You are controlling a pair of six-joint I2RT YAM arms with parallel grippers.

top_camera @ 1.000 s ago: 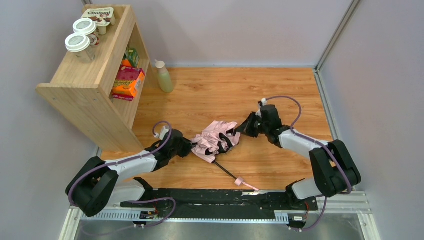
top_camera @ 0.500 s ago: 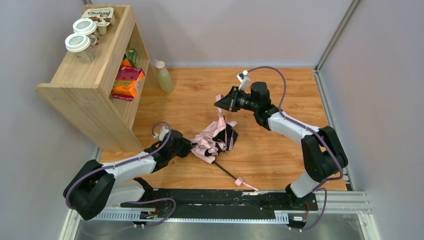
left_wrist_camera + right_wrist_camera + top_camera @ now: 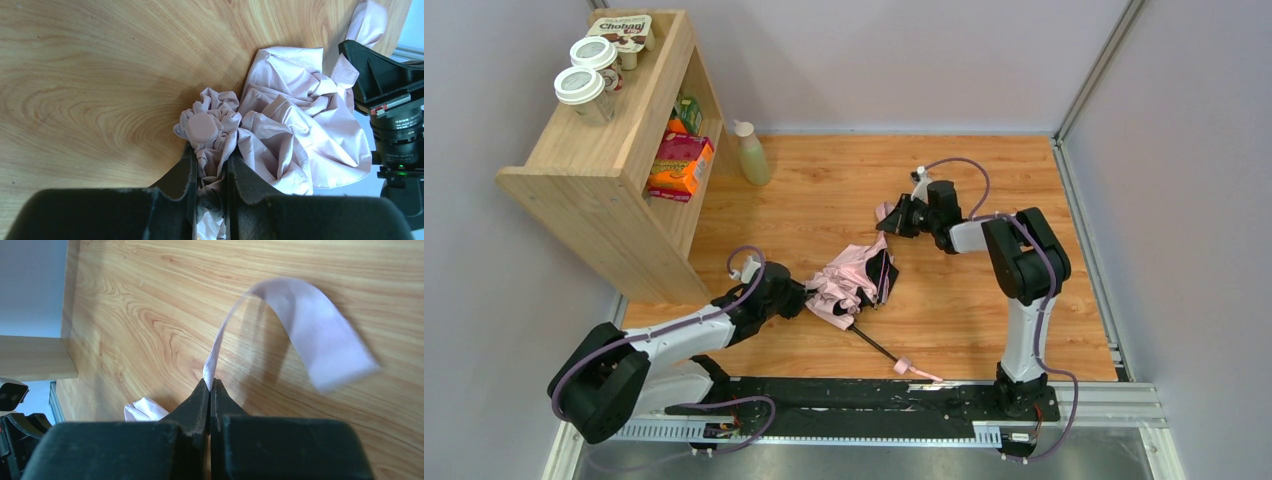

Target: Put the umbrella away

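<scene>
Umbrella (image 3: 849, 285): left gripper (image 3: 210, 159) pinches canopy (image 3: 300, 135), right gripper (image 3: 210, 384) strap (image 3: 310, 335).

You have an umbrella (image 3: 854, 282) with a plain pale pink canopy, a black shaft (image 3: 874, 342) and a pink handle (image 3: 905, 365). Its strap (image 3: 320, 340) is the same pale pink. Your table (image 3: 824, 190) shows warm honey-brown wood with swirling grain. The left gripper (image 3: 210, 157) and right gripper (image 3: 209, 384) are matte black. Your shelf (image 3: 594, 190) is pale blond wood, and the bottle (image 3: 752, 155) is pale green.
</scene>
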